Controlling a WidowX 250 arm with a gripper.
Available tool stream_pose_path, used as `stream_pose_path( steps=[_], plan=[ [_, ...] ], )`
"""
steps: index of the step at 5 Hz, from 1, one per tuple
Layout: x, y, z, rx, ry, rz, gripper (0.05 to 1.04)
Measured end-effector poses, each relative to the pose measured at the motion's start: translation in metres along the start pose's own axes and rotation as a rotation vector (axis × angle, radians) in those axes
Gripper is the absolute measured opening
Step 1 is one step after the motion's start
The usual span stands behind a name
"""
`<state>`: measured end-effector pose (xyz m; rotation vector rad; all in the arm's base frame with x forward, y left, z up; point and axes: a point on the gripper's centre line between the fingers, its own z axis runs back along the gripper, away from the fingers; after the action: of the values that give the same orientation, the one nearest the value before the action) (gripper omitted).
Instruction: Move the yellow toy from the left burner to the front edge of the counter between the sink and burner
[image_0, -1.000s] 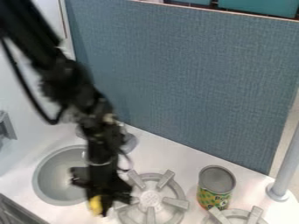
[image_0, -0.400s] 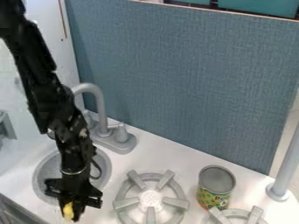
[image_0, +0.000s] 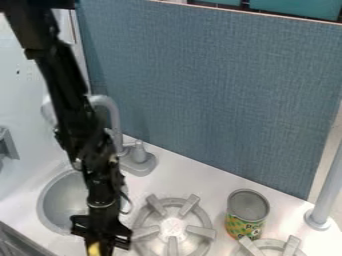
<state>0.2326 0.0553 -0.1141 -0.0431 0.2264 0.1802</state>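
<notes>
The gripper (image_0: 97, 249) hangs at the bottom edge of the camera view, between the sink and the left burner. A small yellow thing (image_0: 94, 249) is held at its fingertips, partly cut off by the view's edge. To the right of the gripper lies the grey stove burner (image_0: 172, 227). A can (image_0: 246, 215) with a green and yellow label stands upright farther right, apart from the gripper.
The round grey sink (image_0: 57, 200) is left of the arm, with a grey faucet (image_0: 138, 159) behind it. A second burner (image_0: 272, 247) sits at the bottom right, near a grey post (image_0: 325, 190). A blue panel (image_0: 214, 95) rises behind the counter.
The gripper first went left and a little down, then came back slightly right and lower, with the yellow thing moving along. The can and burners have stayed in place.
</notes>
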Motion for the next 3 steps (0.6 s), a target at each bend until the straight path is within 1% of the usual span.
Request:
stream_pose_path(
  steps=[1,2,3],
  plan=[
    [-0.005,-0.011,-0.001,-0.030,0.023,-0.038,0.482],
    [-0.008,-0.013,0.013,-0.012,-0.005,0.004,0.796],
    [-0.008,-0.012,0.044,0.041,-0.085,0.044,1.006]
  ],
)
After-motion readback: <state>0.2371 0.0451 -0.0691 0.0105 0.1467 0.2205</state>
